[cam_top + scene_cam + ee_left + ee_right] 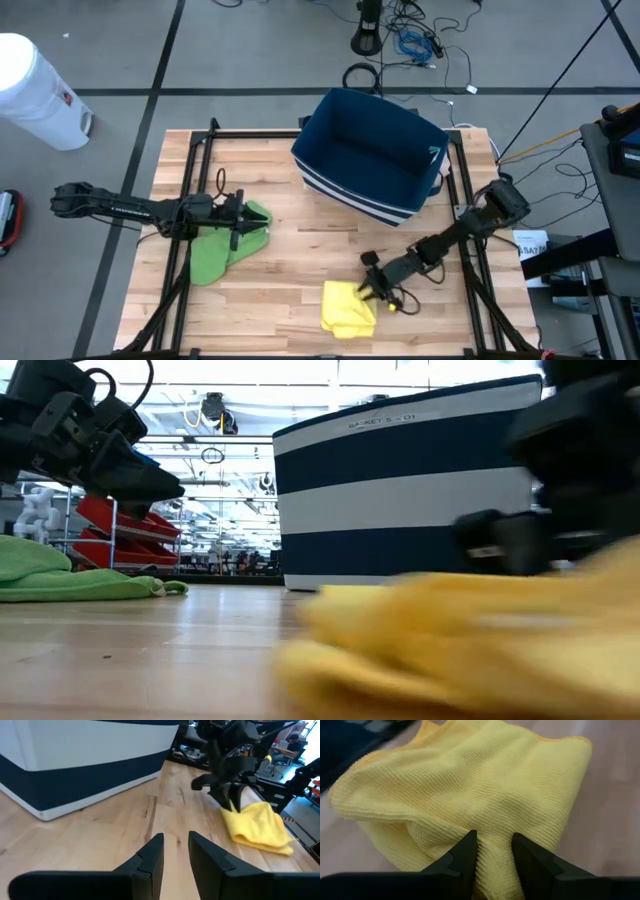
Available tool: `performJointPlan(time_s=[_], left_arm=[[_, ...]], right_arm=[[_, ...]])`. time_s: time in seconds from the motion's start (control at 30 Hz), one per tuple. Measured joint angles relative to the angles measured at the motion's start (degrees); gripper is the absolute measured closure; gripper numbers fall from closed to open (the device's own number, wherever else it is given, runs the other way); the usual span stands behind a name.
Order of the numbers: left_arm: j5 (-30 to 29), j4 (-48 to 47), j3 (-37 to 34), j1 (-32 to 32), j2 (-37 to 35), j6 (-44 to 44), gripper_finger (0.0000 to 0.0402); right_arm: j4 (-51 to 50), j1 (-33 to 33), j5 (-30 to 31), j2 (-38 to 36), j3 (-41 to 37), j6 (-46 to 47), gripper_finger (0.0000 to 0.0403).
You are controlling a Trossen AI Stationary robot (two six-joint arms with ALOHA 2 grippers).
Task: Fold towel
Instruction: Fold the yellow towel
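A yellow towel (pixel 348 308) lies bunched near the table's near edge; it fills the right wrist view (pixel 470 780) and shows in the left wrist view (pixel 257 825). My right gripper (pixel 372 287) (pixel 495 851) is shut on its far-right edge. A green towel (pixel 215 250) (pixel 60 580) lies crumpled on the table's left part. My left gripper (pixel 240 218) (pixel 176 851) hovers just above the green towel's right end, its fingers a little apart with nothing between them, lifted clear of the cloth in the low view (pixel 150 485). My right gripper pinches a raised fold of the yellow towel (pixel 494 845) between its two fingers, at the towel's edge nearest the arm (pixel 232 811). The fingers come slanting down from the table's right. The rest of the towel lies slack on the table.
A navy and white striped basket (pixel 370 150) (pixel 400 490) (pixel 75 765) stands on the table's far middle. Black frame rails (pixel 190 200) run along the left and right sides. Bare wood (pixel 300 260) lies between the two towels. A white bin (pixel 35 90) stands off the table.
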Motion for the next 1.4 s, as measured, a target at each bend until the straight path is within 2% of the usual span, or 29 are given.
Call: performJointPlan(time_s=[0.13, 0.23, 0.33, 0.47, 0.57, 0.7, 0.77, 0.93, 1.17, 1.3, 1.4], left_arm=[[-0.01, 0.18, 0.02, 0.02, 0.0, 0.99, 0.0308], [-0.02, 0.24, 0.02, 0.02, -0.02, 1.13, 0.0308], [0.75, 0.66, 0.02, 0.02, 0.0, 1.76, 0.0308], [1.12, 1.12, 0.04, 0.02, 0.0, 2.6, 0.0308], [1.35, 1.11, 0.04, 0.02, 0.0, 3.03, 0.0308], [2.14, 1.11, 0.04, 0.02, 0.0, 4.06, 0.0308], [2.13, 1.11, 0.04, 0.03, 0.0, 4.72, 0.0308], [1.89, 3.25, 0.04, 0.21, -0.07, 7.64, 0.0308], [1.73, 3.28, 2.47, 0.2, -0.09, 11.66, 0.0308], [1.83, 3.3, 3.3, 0.2, -0.11, 11.62, 0.0308], [2.19, 2.59, 3.34, 0.2, -0.02, 10.7, 0.0308]], right_arm=[[-7.94, -5.66, 1.47, 0.11, 5.55, -2.4, 0.0294], [-12.43, -9.4, 6.44, 0.21, 9.44, -4.95, 0.0299], [-11.67, -12.65, 10.14, 0.22, 12.07, -6.52, 0.0302], [-11.55, -15.59, 10.79, 0.2, 14.61, -7.27, 0.0303], [-13.37, -15.9, 7.16, -0.24, 15.77, -6.96, 0.0303], [-15.23, -14.59, -5.52, -0.21, 16.73, -2.61, 0.0303], [-15.25, -13.6, -9.7, 0.23, 16.83, -0.83, 0.0303], [-14.34, -12.16, -9.96, 3.43, 16.83, -2.13, 0.0303], [-6.36, -15.59, -1.49, 11.04, 18.0, -6.4, 0.0303], [-6.14, -17.25, 14.7, 13.38, 21.68, -8.86, 0.0303], [-7.72, -18.02, 21.07, 13.2, 23.97, -12.26, 0.0303]])
